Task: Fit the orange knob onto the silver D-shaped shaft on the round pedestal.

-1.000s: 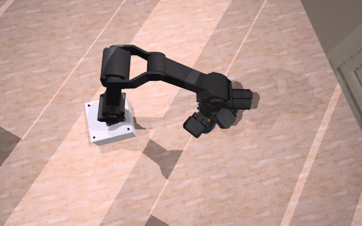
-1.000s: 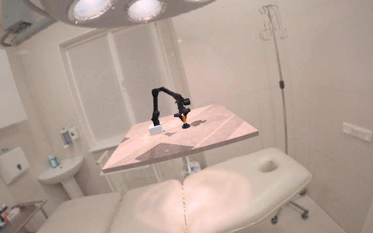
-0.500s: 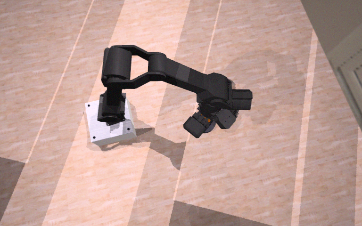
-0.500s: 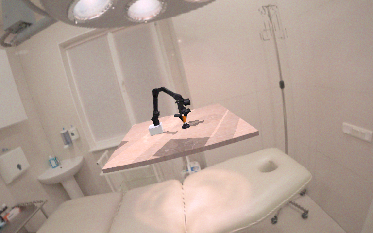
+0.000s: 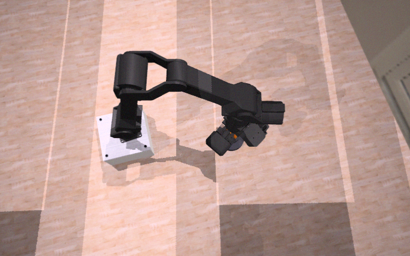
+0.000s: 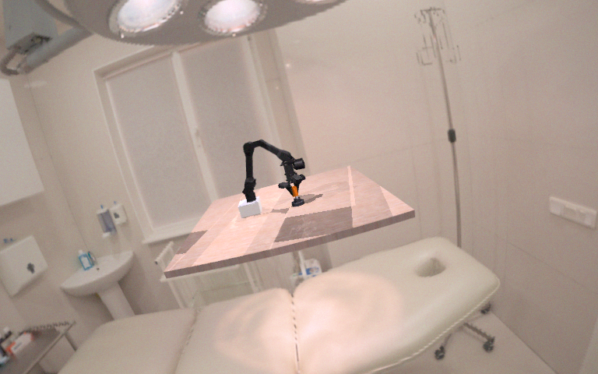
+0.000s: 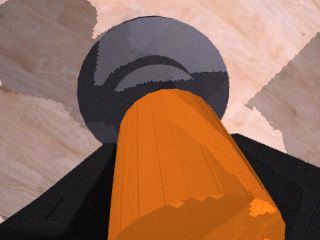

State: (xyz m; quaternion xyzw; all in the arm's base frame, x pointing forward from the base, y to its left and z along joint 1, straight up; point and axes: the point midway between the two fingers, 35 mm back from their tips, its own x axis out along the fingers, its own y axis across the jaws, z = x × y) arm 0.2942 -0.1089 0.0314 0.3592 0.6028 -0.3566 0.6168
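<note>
My gripper (image 6: pixel 294 190) (image 7: pixel 172 150) is shut on the orange knob (image 5: pixel 235 136) (image 6: pixel 294 192) (image 7: pixel 170 145), one dark finger on each side of it in the wrist view. The knob is roughly upright over the dark round pedestal (image 5: pixel 234 147) (image 6: pixel 297 202) (image 7: pixel 145 37). In the exterior view a small pale gap or piece of shaft shows between the knob's lower end and the pedestal, so the knob stands above the pedestal. In the wrist view the knob covers the near part of the pedestal. The D-shaped shaft, its flat side and the knob's hole are hidden there.
The arm's white base block (image 5: pixel 126 148) (image 6: pixel 250 208) stands on the wooden table (image 5: pixel 135 211) (image 6: pixel 229 238), left of the pedestal in the top and exterior views. The arm arches over from it. Shadows of the arm and broad dark patches lie across the wood.
</note>
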